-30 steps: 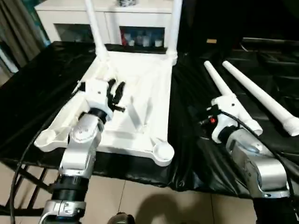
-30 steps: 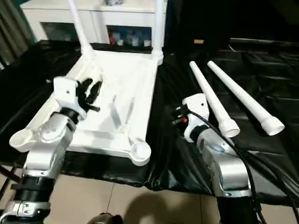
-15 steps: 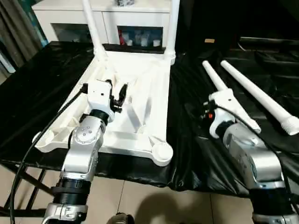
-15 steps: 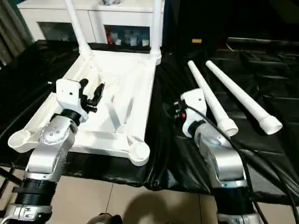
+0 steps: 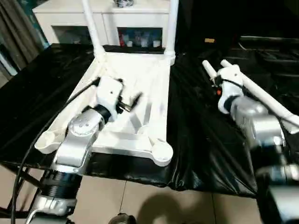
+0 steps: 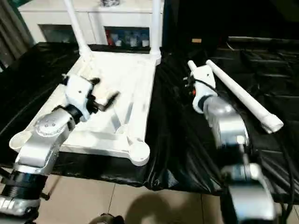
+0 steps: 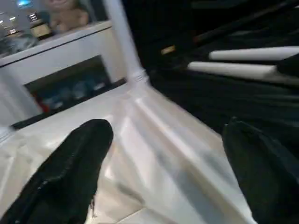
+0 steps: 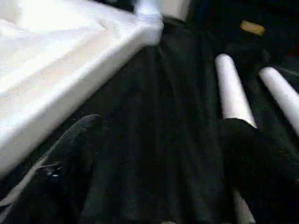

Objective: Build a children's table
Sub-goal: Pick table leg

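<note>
From the head cameras: upturned white tabletop (image 5: 135,98) lying ribbed side up on a table draped in black sheeting (image 5: 196,140), two white legs already standing in the far corner sockets, far-left leg (image 5: 92,25) and far-right leg (image 5: 173,25). Near corner sockets empty, near-right socket (image 5: 161,151) and near-left socket (image 5: 45,138) both close to the table's front edge. Two loose legs (image 6: 243,95) lying side by side on the sheeting to the right, well apart from the tabletop. Behind the table, a white glass-door cabinet (image 5: 135,21) with coloured items inside. Tiled floor (image 5: 140,200) below the front edge.

Left gripper (image 5: 131,101) hovering over the middle of the ribbed underside, silver forearm rising from the lower left and crossing the near-left part of the tabletop; fingers spread, holding nothing. Right gripper (image 6: 190,84) reaching out over the sheeting beside the narrow ends of the loose legs, its white wrist housing covering part of the nearer leg (finger spacing hard to read from here).

Left wrist view: two black fingers (image 7: 70,172) set wide apart with only the white ribbed surface (image 7: 159,140) between them; far-right leg and cabinet beyond, loose legs (image 7: 243,70) off to the side.

Right wrist view: black fingers (image 8: 60,168) splayed wide over black sheeting, nothing gripped; one finger overlapping the nearer loose leg (image 8: 231,93), contact impossible to judge; tabletop corner with its standing leg (image 8: 149,14) off to one side.
</note>
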`<state>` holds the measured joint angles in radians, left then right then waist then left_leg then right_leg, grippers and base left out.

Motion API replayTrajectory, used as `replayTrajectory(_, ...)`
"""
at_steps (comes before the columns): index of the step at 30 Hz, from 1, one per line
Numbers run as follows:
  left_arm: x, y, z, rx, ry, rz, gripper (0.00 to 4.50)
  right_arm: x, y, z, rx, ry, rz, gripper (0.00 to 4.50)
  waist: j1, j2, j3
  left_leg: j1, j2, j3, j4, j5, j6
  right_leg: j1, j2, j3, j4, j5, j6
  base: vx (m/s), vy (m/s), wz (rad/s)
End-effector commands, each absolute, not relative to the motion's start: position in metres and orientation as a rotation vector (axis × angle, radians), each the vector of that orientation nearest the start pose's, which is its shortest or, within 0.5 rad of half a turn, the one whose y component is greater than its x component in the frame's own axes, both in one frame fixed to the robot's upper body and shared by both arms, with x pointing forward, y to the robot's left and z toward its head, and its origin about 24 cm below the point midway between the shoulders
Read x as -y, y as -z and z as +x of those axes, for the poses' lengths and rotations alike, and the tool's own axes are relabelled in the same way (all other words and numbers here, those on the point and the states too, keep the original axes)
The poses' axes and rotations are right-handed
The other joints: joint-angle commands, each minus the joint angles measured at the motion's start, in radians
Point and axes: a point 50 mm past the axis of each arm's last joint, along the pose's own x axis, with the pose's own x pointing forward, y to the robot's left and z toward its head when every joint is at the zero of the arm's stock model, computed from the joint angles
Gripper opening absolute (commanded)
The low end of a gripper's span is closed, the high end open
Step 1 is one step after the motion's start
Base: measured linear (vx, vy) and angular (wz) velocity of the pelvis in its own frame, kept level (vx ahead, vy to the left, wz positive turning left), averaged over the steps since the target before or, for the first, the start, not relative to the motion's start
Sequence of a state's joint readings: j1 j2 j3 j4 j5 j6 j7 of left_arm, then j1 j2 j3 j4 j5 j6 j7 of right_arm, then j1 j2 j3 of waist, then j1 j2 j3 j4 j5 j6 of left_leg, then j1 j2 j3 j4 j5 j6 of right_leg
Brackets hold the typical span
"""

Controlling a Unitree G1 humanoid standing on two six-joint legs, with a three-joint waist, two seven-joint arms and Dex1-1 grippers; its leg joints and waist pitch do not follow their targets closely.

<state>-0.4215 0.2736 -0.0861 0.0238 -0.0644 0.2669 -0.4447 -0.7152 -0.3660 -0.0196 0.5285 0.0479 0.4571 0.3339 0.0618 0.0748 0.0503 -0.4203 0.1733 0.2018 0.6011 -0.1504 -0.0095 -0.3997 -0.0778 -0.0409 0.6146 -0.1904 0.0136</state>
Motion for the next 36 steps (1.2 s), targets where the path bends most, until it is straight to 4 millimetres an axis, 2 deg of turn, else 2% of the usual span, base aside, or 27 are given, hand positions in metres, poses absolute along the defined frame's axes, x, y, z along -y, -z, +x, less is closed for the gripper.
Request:
replayTrajectory(1, -0.136, -0.127, 0.314, 0.044, 0.578, 0.266, 4.45, 0.201, -0.119, 0.378, -0.301, -0.200, -0.265, 4.48, 0.003, -0.016, -0.077, 0.040, 0.046, -0.026, -0.055, -0.187, 0.018, 0.038, -0.059, 0.029, -0.062, -0.097, -0.246, 0.000, 0.000, 0.00)
replayTrajectory(3, -0.136, -0.128, 0.312, 0.044, 0.578, 0.265, 4.45, 0.210, -0.120, 0.381, -0.317, -0.163, -0.274, 4.48, 0.002, -0.028, -0.074, 0.042, 0.046, -0.025, -0.058, -0.211, 0.014, 0.036, -0.057, 0.029, -0.068, -0.147, -0.238, 0.000, 0.000, 0.00)
replayTrajectory(5, -0.139, -0.129, 0.310, 0.043, 0.581, 0.271, 4.45, 0.230, -0.120, 0.387, -0.354, -0.104, -0.289, 4.48, 0.003, -0.023, -0.076, 0.046, 0.047, -0.027, -0.055, -0.229, 0.000, 0.033, -0.060, 0.028, -0.067, -0.174, -0.240, 0.000, 0.000, 0.00)
replayTrajectory(6, -0.140, -0.130, 0.309, 0.042, 0.581, 0.274, 4.45, 0.234, -0.120, 0.388, -0.364, -0.091, -0.296, 4.48, 0.001, -0.030, -0.072, 0.044, 0.046, -0.025, -0.056, -0.239, -0.006, 0.032, -0.056, 0.027, -0.070, -0.181, -0.241, 0.000, 0.000, 0.00)
replayTrajectory(7, -0.140, -0.130, 0.308, 0.042, 0.581, 0.275, 4.45, 0.236, -0.120, 0.388, -0.370, -0.085, -0.300, 4.48, 0.003, -0.027, -0.075, 0.045, 0.046, -0.026, -0.055, -0.239, -0.010, 0.033, -0.058, 0.027, -0.066, -0.178, -0.243, 0.000, 0.000, 0.00)
replayTrajectory(9, -0.143, -0.131, 0.304, 0.030, 0.580, 0.264, 4.45, 0.245, -0.118, 0.388, -0.416, -0.067, -0.312, 4.48, 0.003, -0.028, -0.074, 0.043, 0.045, -0.025, -0.055, -0.231, -0.003, 0.034, -0.056, 0.027, -0.065, -0.163, -0.241, 0.000, 0.000, 0.00)
replayTrajectory(10, -0.147, -0.131, 0.299, 0.012, 0.586, 0.266, 4.45, 0.254, -0.115, 0.388, -0.483, -0.041, -0.323, 4.48, 0.004, -0.031, -0.068, 0.040, 0.045, -0.025, -0.057, -0.230, 0.002, 0.033, -0.056, 0.027, -0.067, -0.160, -0.239, 0.000, 0.000, 0.00)
replayTrajectory(12, -0.149, -0.131, 0.294, 0.001, 0.597, 0.276, 4.45, 0.259, -0.113, 0.387, -0.529, -0.025, -0.339, 4.48, 0.005, -0.030, -0.067, 0.039, 0.044, -0.025, -0.056, -0.232, 0.007, 0.033, -0.054, 0.026, -0.065, -0.150, -0.252, 0.000, 0.000, 0.00)
replayTrajectory(14, -0.151, -0.131, 0.291, -0.009, 0.611, 0.278, 4.45, 0.260, -0.111, 0.386, -0.564, -0.026, -0.358, 4.48, 0.005, -0.030, -0.057, 0.037, 0.045, -0.027, -0.060, -0.248, 0.008, 0.029, -0.054, 0.026, -0.066, -0.162, -0.251, 0.000, 0.000, 0.00)
replayTrajectory(16, -0.153, -0.132, 0.285, -0.025, 0.639, 0.277, 4.45, 0.260, -0.107, 0.385, -0.607, -0.044, -0.353, 4.48, 0.005, -0.030, -0.055, 0.039, 0.046, -0.027, -0.061, -0.271, 0.004, 0.028, -0.054, 0.026, -0.067, -0.183, -0.255, 0.000, 0.000, 0.00)
replayTrajectory(17, -0.154, -0.133, 0.281, -0.035, 0.664, 0.283, 4.45, 0.259, -0.105, 0.385, -0.624, -0.060, -0.323, 4.48, 0.007, -0.028, -0.050, 0.039, 0.047, -0.028, -0.064, -0.288, 0.002, 0.026, -0.054, 0.026, -0.069, -0.198, -0.251, 0.000, 0.000, 0.00)
replayTrajectory(18, -0.154, -0.135, 0.276, -0.048, 0.697, 0.288, 4.45, 0.257, -0.102, 0.384, -0.640, -0.074, -0.256, 4.48, 0.005, -0.029, -0.052, 0.038, 0.047, -0.029, -0.063, -0.292, 0.000, 0.027, -0.056, 0.026, -0.067, -0.199, -0.255, 0.000, 0.000, 0.00)
replayTrajectory(19, -0.155, -0.136, 0.271, -0.060, 0.727, 0.293, 4.45, 0.256, -0.099, 0.383, -0.652, -0.084, -0.200, 4.48, 0.008, -0.026, -0.048, 0.039, 0.049, -0.031, -0.065, -0.306, -0.002, 0.027, -0.058, 0.027, -0.066, -0.206, -0.259, 0.000, 0.000, 0.00)
replayTrajectory(21, -0.156, -0.140, 0.265, -0.079, 0.764, 0.305, 4.45, 0.254, -0.093, 0.381, -0.698, -0.094, -0.163, 4.48, 0.012, -0.023, -0.038, 0.040, 0.049, -0.030, -0.070, -0.331, -0.011, 0.019, -0.052, 0.026, -0.066, -0.219, -0.258, 0.000, 0.000, 0.00)
replayTrajectory(25, -0.156, -0.145, 0.259, -0.091, 0.800, 0.311, 4.45, 0.255, -0.084, 0.376, -0.751, -0.091, -0.153, 4.48, 0.023, -0.020, -0.032, 0.045, 0.051, -0.031, -0.074, -0.366, -0.033, 0.016, -0.054, 0.028, -0.067, -0.249, -0.257, 0.000, 0.000, 0.00)
replayTrajectory(29, -0.155, -0.152, 0.254, -0.104, 0.840, 0.292, 4.45, 0.260, -0.078, 0.371, -0.781, -0.041, -0.090, 4.48, 0.035, -0.019, -0.032, 0.045, 0.050, -0.030, -0.074, -0.355, -0.046, 0.017, -0.056, 0.030, -0.064, -0.231, -0.258, 0.000, 0.000, 0.00)
replayTrajectory(34, -0.154, -0.155, 0.249, -0.128, 0.887, 0.290, 4.45, 0.264, -0.074, 0.367, -0.808, -0.026, -0.039, 4.48, 0.038, -0.021, -0.031, 0.043, 0.049, -0.029, -0.076, -0.355, -0.051, 0.016, -0.055, 0.029, -0.065, -0.237, -0.249, 0.000, 0.000, 0.00)
replayTrajectory(35, -0.155, -0.155, 0.248, -0.131, 0.889, 0.296, 4.50, 0.265, -0.073, 0.366, -0.812, -0.021, -0.032, 4.21, 0.038, -0.029, -0.034, 0.043, 0.049, -0.029, -0.076, -0.349, -0.050, 0.019, -0.057, 0.030, -0.064, -0.245, -0.248, 0.000, 0.000, 0.00)
replayTrajectory(36, -0.155, -0.155, 0.248, -0.131, 0.889, 0.296, 4.50, 0.265, -0.073, 0.366, -0.812, -0.021, -0.032, 4.21, 0.038, -0.026, -0.033, 0.043, 0.050, -0.029, -0.076, -0.351, -0.052, 0.016, -0.057, 0.031, -0.066, -0.255, -0.244, 0.000, 0.000, 0.00)
